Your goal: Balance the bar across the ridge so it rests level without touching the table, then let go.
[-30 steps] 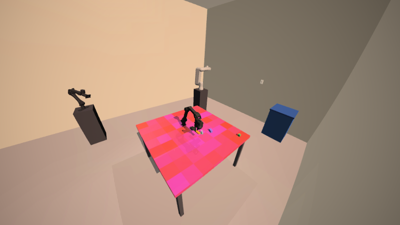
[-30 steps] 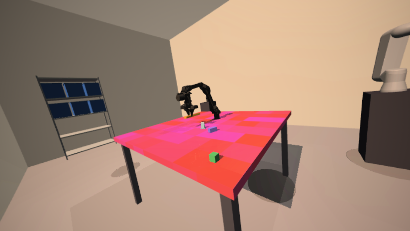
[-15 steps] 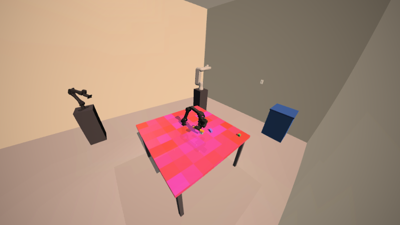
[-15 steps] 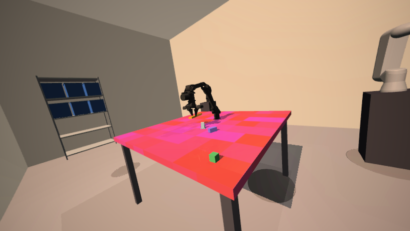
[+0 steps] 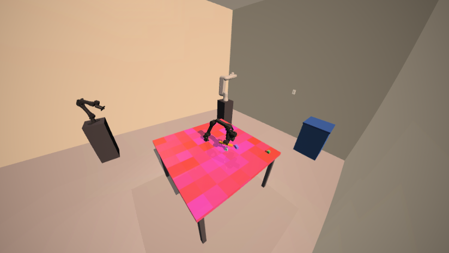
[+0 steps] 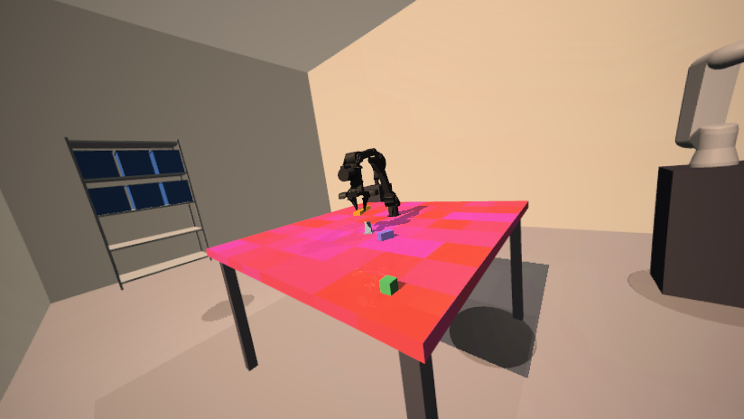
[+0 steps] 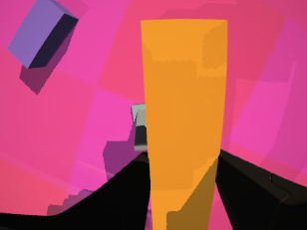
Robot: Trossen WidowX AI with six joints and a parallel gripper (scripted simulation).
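My gripper (image 5: 226,142) (image 6: 360,204) (image 7: 181,158) is shut on the orange bar (image 5: 228,144) (image 6: 360,210) (image 7: 182,114) and holds it above the table. In the wrist view the bar runs straight away from me between the dark fingers. The small grey ridge (image 5: 225,149) (image 6: 367,228) (image 7: 138,127) stands on the table below the bar; in the wrist view it peeks out at the bar's left edge and the bar hides most of it. I cannot tell whether the bar touches the ridge.
A purple block (image 5: 236,146) (image 6: 385,235) (image 7: 41,32) lies on the pink and red checkered table (image 5: 201,185) (image 6: 322,270) near the ridge. A green cube (image 5: 267,151) (image 6: 387,284) sits near the table's edge. A shelf, a blue bin and other robots on pedestals stand off the table.
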